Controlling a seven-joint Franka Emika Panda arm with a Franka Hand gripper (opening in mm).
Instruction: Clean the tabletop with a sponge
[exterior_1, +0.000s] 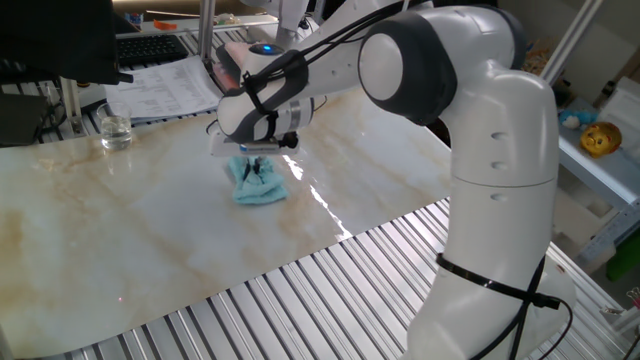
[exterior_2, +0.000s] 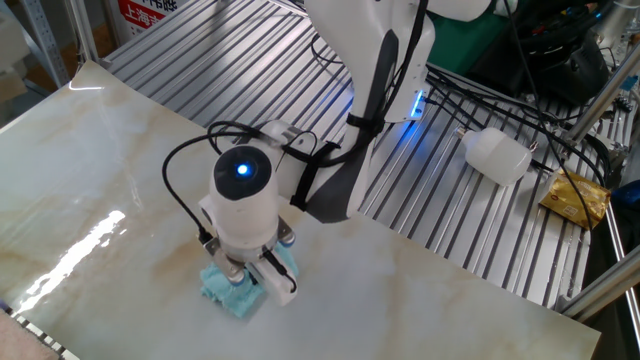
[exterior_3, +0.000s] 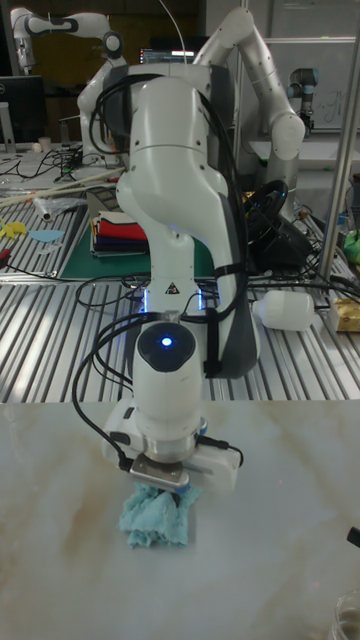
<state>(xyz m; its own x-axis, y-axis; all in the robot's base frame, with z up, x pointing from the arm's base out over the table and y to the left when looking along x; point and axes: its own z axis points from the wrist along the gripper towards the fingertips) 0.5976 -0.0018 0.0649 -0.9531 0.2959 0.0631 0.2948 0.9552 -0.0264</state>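
A crumpled light-blue sponge (exterior_1: 258, 187) (exterior_2: 232, 293) (exterior_3: 152, 519) lies pressed on the glossy cream marble-look tabletop (exterior_1: 120, 230) (exterior_2: 90, 170) (exterior_3: 280, 540). My gripper (exterior_1: 258, 172) (exterior_2: 247, 281) (exterior_3: 162, 494) points straight down and is shut on the sponge, its fingers pinching the top folds. The wrist hides most of the fingers in the tall fixed view. Faint brown streaks cross the tabletop around the sponge.
A glass (exterior_1: 115, 131) stands at the tabletop's far left edge, near papers and a keyboard (exterior_1: 150, 48). Ribbed grey metal slats (exterior_1: 330, 290) (exterior_2: 480, 230) border the sheet. A white plastic bottle (exterior_2: 497, 155) (exterior_3: 292, 311) and a yellow packet (exterior_2: 575, 199) lie on the slats.
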